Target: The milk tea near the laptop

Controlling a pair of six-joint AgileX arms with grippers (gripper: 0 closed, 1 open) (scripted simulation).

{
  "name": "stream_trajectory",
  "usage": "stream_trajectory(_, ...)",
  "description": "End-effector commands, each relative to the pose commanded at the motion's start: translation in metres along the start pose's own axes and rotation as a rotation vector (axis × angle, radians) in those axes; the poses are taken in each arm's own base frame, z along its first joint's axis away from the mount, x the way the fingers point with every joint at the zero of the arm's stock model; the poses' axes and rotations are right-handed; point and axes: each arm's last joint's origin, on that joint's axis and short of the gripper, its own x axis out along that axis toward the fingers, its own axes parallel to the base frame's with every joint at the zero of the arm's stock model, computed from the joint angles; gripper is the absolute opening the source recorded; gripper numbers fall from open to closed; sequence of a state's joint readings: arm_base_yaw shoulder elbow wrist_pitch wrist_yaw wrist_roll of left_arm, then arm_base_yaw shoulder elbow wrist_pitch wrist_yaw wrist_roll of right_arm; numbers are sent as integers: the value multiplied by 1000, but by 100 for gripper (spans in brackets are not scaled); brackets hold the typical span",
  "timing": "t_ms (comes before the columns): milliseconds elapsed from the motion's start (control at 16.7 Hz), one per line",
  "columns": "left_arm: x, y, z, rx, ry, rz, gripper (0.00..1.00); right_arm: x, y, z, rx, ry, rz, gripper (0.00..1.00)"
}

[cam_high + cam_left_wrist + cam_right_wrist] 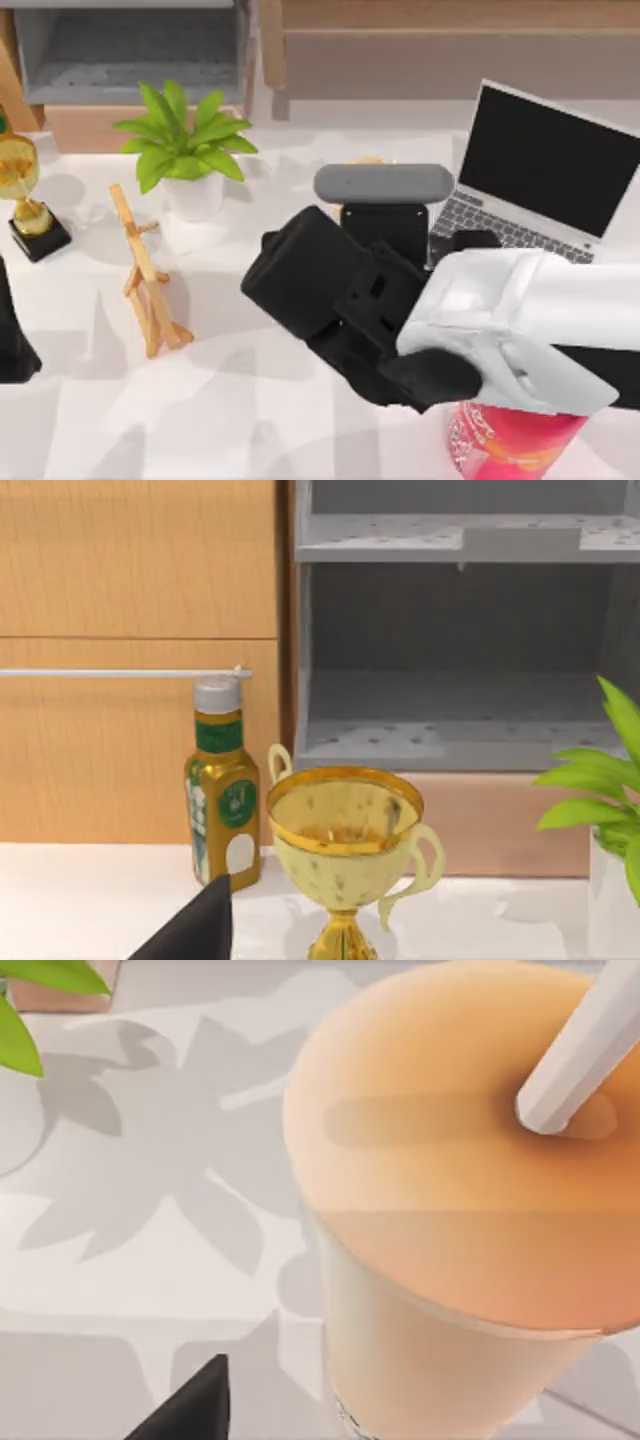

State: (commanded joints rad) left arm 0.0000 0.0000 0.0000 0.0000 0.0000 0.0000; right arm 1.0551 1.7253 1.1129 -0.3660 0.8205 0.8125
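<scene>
The milk tea (450,1210) looms close in the right wrist view: a clear cup of peach-orange drink with an orange lid and a white straw (585,1045). One dark fingertip (195,1405) of my right gripper stands beside the cup, with a gap of table between them. In the top view my right gripper (295,275) hangs over the table's middle, left of the laptop (545,170), and the arm covers the cup. My left gripper (10,345) is parked at the left edge.
A pink-red bottle (510,440) stands at the front right under my right arm. A potted plant (185,150), a wooden easel (150,280) and a gold trophy (25,190) occupy the back and left. A green-labelled bottle (222,780) stands behind the trophy.
</scene>
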Motion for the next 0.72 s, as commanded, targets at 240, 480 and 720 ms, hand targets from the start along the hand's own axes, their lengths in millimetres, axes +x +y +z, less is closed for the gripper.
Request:
stream_trajectory(240,0,0,0,0,0,0,100,37,3,0,3,-2,2,100)
stream_trajectory(480,0,0,0,0,0,0,100,68,-1,-1,2,-1,1,100)
stream_trajectory(720,0,0,0,0,0,0,100,69,-1,-1,1,-1,1,100)
